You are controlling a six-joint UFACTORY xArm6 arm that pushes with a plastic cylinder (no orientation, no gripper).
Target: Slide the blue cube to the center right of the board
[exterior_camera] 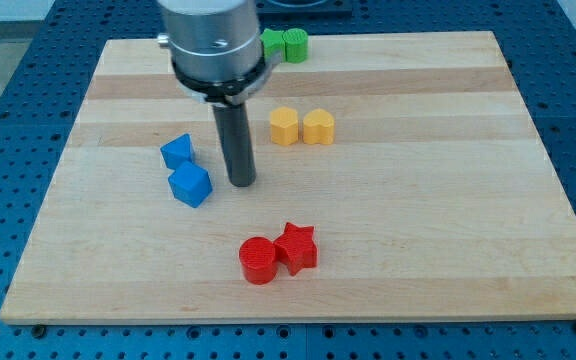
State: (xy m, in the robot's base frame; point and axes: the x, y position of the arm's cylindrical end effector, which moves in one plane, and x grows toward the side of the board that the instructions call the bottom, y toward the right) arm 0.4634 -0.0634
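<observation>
The blue cube (191, 185) sits left of the board's middle. A second blue block (177, 151), triangular in shape, lies just above and left of it, nearly touching. My tip (243, 183) rests on the board just to the right of the blue cube, with a small gap between them. The rod rises from there to the arm's grey body (211, 40) at the view's top.
A yellow hexagon (284, 127) and a yellow heart (318, 127) sit side by side above centre. A red cylinder (258, 261) and red star (296, 248) touch near the bottom. Two green blocks (286, 44) lie at the top edge, partly behind the arm. The wooden board (448, 200) extends to the right.
</observation>
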